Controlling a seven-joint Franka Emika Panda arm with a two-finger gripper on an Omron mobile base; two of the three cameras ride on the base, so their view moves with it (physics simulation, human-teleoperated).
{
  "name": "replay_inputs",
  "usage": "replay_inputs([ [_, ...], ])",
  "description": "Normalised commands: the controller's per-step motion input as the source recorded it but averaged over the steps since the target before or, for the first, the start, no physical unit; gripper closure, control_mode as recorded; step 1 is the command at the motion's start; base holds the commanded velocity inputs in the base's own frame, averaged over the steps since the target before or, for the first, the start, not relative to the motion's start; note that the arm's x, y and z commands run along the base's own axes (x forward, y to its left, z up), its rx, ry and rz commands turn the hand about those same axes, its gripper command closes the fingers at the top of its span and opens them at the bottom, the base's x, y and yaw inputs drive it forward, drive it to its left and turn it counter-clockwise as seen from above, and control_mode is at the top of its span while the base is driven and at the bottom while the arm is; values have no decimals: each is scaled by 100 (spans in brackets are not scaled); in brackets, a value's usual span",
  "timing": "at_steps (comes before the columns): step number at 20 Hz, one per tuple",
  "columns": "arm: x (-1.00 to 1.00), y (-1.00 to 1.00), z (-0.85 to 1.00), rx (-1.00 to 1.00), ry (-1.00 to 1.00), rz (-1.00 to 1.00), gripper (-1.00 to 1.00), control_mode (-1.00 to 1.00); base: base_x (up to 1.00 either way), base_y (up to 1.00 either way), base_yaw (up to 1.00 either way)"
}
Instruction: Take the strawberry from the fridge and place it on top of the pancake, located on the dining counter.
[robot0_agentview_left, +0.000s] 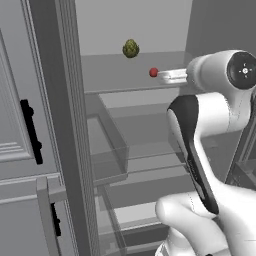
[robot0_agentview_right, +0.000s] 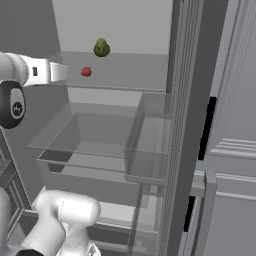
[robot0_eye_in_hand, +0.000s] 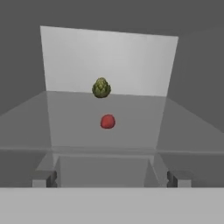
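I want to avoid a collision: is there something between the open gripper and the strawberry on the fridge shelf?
Nothing visible is in the way. The gripper faces the strawberry over bare shelf. The bumpy green fruit sits behind the strawberry.

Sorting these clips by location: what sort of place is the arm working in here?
Most likely a kitchen, at an open fridge. A pale shelf above empty clear bins holds food, a strawberry and a bumpy green fruit, and panelled cabinets stand beside it.
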Motion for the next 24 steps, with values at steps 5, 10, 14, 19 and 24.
replay_inputs([
  [5,75,-34,0,8,3,0,-100,-100,0,0,0],
  [10,99,-8,-5,1,31,2,-100,-100,0,0,0],
  [14,95,7,-21,-1,30,-2,-100,-100,0,0,0],
  [19,68,10,-5,0,18,0,-100,-100,0,0,0],
  [24,22,7,-21,0,-14,0,-100,-100,0,0,0],
])
